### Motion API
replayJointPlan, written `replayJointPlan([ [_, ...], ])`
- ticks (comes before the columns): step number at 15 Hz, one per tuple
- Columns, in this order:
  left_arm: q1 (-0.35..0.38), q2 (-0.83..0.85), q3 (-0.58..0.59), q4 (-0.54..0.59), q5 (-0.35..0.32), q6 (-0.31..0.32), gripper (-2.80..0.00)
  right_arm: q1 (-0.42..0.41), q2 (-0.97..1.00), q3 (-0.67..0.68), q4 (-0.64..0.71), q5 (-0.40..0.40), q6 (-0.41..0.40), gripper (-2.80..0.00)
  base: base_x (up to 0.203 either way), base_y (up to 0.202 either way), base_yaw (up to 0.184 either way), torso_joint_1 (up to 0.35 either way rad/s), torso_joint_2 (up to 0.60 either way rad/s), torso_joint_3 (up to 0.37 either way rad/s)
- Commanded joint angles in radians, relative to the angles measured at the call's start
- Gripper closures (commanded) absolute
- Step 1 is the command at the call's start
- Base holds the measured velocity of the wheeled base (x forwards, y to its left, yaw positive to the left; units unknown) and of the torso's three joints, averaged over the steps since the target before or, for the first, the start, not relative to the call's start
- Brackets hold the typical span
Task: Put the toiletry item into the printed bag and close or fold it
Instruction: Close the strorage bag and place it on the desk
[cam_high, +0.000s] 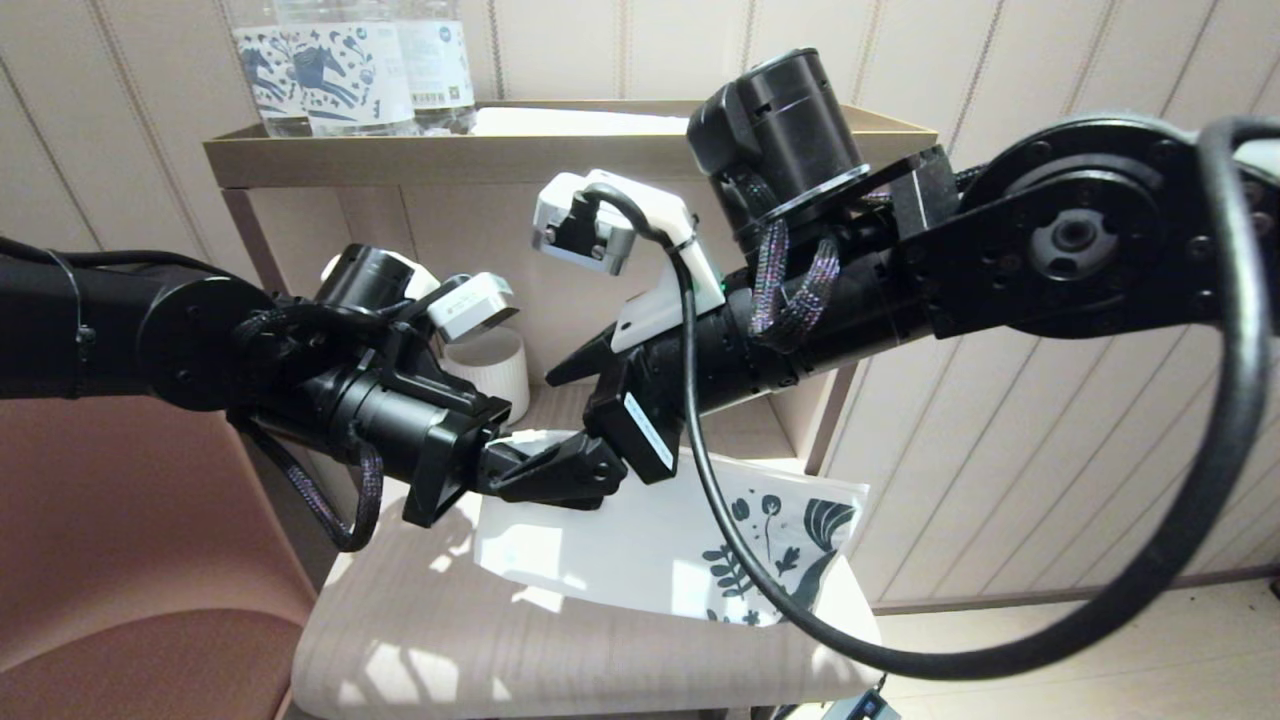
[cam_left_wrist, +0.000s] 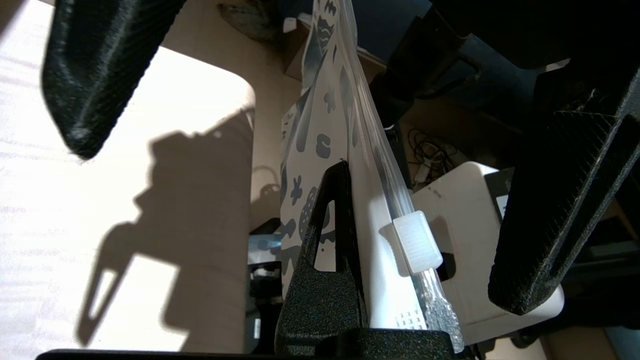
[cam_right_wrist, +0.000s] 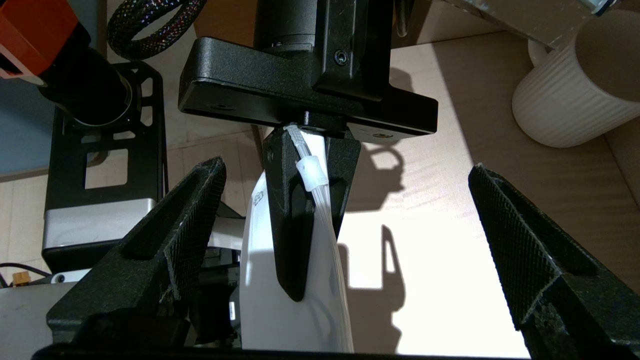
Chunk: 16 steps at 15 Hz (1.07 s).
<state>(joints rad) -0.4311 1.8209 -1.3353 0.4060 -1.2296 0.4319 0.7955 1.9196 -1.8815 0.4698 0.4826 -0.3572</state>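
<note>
Printed bag (cam_high: 640, 545) hangs over the seat's (cam_high: 420, 630) right edge, pinched at its zip end (cam_right_wrist: 311, 172) by the left end effector (cam_high: 560, 470), clamped tight. Right end effector (cam_right_wrist: 345, 235) faces it, fingers spread wide, gripping nothing. Behind, a white ribbed mug (cam_high: 495, 365) sits on the shelf.

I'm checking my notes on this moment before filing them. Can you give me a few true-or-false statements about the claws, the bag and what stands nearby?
1. The left claw is shut on the bag. True.
2. The right claw is shut. False: it is wide open, facing the bag's zip edge.
3. The slider sits on the zip near the left claw. True.
4. The mug lies on its side. False: it stands upright.
5. Bottles stand on the shelf above. True.
</note>
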Motion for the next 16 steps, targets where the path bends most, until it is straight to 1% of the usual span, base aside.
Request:
replayJointPlan([
  [1, 0.000, 0.000, 0.000, 0.002, -0.007, 0.002, 0.00, 0.001, -0.001, 0.001, 0.003, 0.004, -0.002, -2.80, 0.000, 0.000, 0.000, 0.000, 0.00, 0.000],
  [8, 0.000, 0.006, 0.002, 0.001, -0.007, 0.007, 0.00, 0.002, -0.007, 0.005, 0.003, 0.004, -0.005, -2.80, 0.000, 0.000, 0.000, 0.000, 0.00, 0.000],
  [9, 0.001, 0.006, 0.001, 0.002, -0.008, 0.007, 0.00, 0.003, -0.014, 0.007, 0.003, 0.002, -0.006, -0.06, 0.000, 0.000, 0.000, 0.000, 0.00, 0.000],
  [10, 0.002, 0.005, 0.001, 0.002, -0.008, 0.007, 0.00, 0.006, -0.022, 0.007, 0.004, 0.002, -0.008, 0.00, 0.000, 0.000, 0.000, 0.000, 0.00, 0.000],
  [16, 0.002, -0.005, 0.004, 0.002, -0.008, 0.007, 0.00, 0.010, -0.024, 0.047, 0.003, 0.002, -0.015, 0.00, 0.000, 0.000, 0.000, 0.000, 0.00, 0.000],
])
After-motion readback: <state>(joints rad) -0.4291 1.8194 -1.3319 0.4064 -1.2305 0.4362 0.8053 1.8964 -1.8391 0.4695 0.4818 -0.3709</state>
